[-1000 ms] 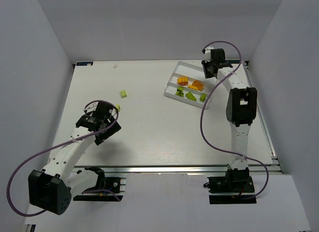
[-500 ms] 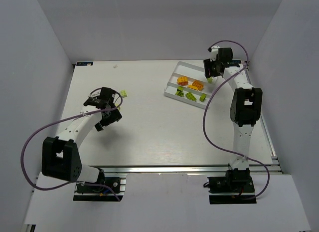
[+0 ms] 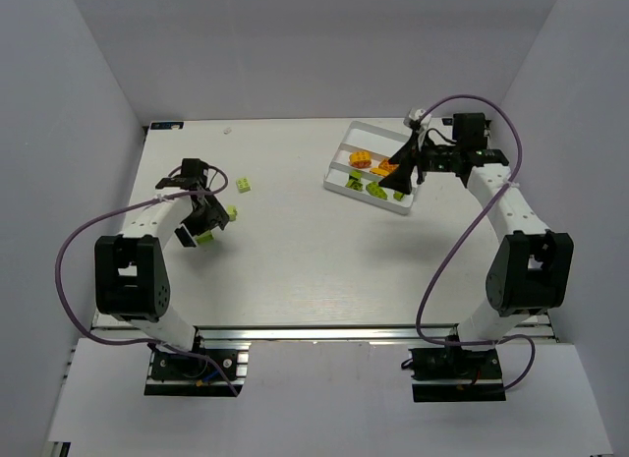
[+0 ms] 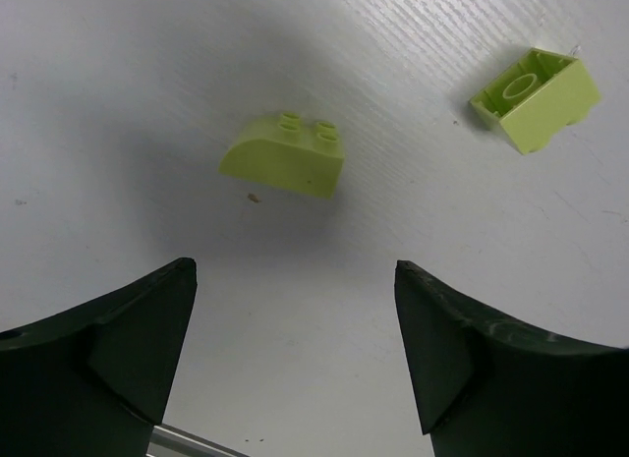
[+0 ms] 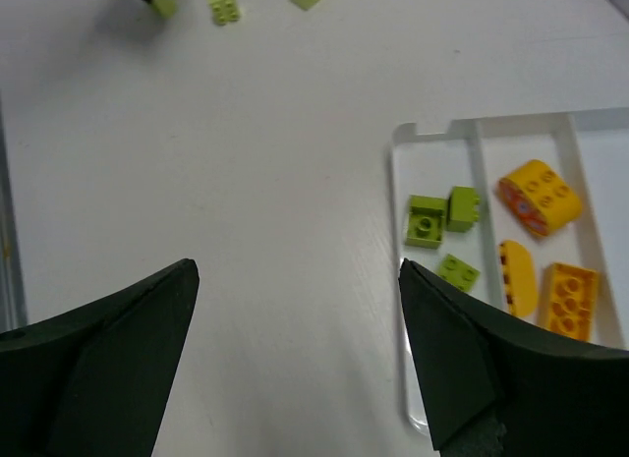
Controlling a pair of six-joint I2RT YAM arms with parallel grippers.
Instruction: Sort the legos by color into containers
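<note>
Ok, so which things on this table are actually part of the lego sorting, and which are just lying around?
Part of the job: white tray; orange bricks and green bricks inside it; loose lime-green bricks on the table.
Just lying about: small white bit near the table's far edge; tiny brown crumb beside one loose brick.

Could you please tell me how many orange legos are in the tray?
3, all in the tray's middle compartment: rounded brick, curved brick, flat brick. Others may be hidden.
</note>
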